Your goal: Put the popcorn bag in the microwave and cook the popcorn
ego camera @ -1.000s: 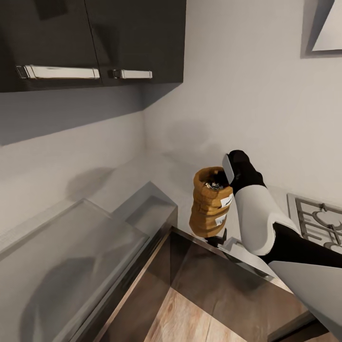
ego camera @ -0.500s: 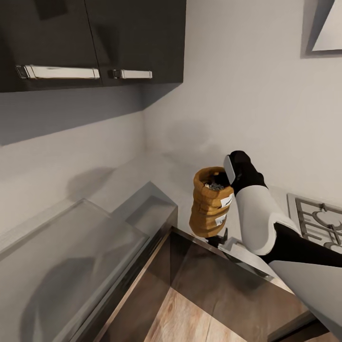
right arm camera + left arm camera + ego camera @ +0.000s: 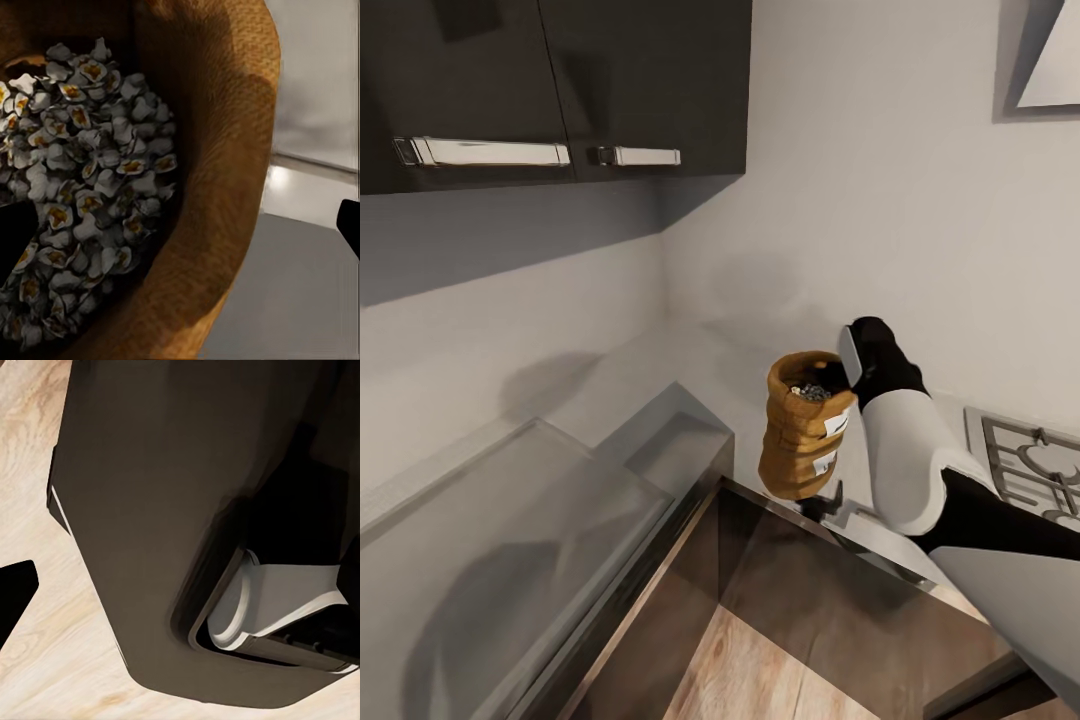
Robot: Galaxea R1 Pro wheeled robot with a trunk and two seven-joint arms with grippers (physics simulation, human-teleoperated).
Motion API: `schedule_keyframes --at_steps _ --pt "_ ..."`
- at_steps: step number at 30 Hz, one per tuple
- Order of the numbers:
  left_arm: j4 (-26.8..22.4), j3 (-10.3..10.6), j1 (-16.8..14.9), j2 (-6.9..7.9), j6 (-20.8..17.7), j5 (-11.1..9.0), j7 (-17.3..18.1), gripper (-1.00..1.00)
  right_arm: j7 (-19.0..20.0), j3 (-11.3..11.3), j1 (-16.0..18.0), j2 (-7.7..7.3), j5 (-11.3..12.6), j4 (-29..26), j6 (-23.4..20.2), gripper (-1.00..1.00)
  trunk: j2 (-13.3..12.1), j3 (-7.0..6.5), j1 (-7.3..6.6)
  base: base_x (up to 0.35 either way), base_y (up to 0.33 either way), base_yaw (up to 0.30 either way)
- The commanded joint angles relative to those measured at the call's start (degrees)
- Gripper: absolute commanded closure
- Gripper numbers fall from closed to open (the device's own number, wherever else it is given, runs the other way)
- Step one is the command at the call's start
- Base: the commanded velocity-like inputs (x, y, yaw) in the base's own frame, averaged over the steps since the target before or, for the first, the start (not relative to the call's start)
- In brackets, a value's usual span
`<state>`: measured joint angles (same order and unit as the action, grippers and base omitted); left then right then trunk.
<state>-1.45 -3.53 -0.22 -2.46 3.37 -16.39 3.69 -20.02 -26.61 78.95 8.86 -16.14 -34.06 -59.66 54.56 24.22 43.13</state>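
One popcorn bag stood on the grey countertop, its rolled rim between the open fingers of the right gripper. A heap of popcorn lay inside it. It bore two white labels, unreadable. Beyond the gripper ran pale walls; two dark cabinets hung overhead.

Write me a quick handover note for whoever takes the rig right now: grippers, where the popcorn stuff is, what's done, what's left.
Right gripper: at the rim of the popcorn bag, one finger inside and one outside; it is not clamped.
Left gripper: its state cannot be told from the left wrist view.
The bag stands upright near the countertop corner, beside the gas hob, with popcorn inside.
Done: the reach to the bag.
Left: lift it, carry it to the microwave, load it and heat.
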Motion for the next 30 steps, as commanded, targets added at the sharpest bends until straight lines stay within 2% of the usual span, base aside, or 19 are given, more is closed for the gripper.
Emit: schedule_keyframes --at_steps 1,2,22,23,30 --pt "0.04 -0.33 0.00 0.00 0.15 -0.22 0.27 -1.00 -0.11 -0.69 0.07 -0.16 -0.34 -0.05 -0.01 -1.00 0.04 0.06 0.01 0.000 0.000 0.000" --pt "0.04 -0.33 -0.02 0.00 0.15 -0.22 0.27 -1.00 -0.68 -3.46 0.07 -0.31 -0.37 -0.05 0.06 -1.00 0.04 0.06 0.01 0.000 0.000 0.000" --pt "0.05 -0.33 -0.01 0.00 0.15 -0.22 0.27 -1.00 -0.60 -3.76 0.16 -0.25 0.04 0.79 0.16 -1.00 0.04 0.06 0.01 0.000 0.000 0.000" --pt "0.06 -0.33 0.00 0.00 0.15 -0.22 0.27 -1.00 -0.58 -3.77 0.16 -0.27 0.05 0.84 0.16 1.00 0.04 0.06 0.01 0.000 0.000 0.000" --pt "0.05 -0.33 -0.02 0.00 0.15 -0.22 0.27 -1.00 -0.55 -3.80 0.07 -0.34 0.06 0.92 0.16 1.00 0.04 0.06 0.01 0.000 0.000 0.000"
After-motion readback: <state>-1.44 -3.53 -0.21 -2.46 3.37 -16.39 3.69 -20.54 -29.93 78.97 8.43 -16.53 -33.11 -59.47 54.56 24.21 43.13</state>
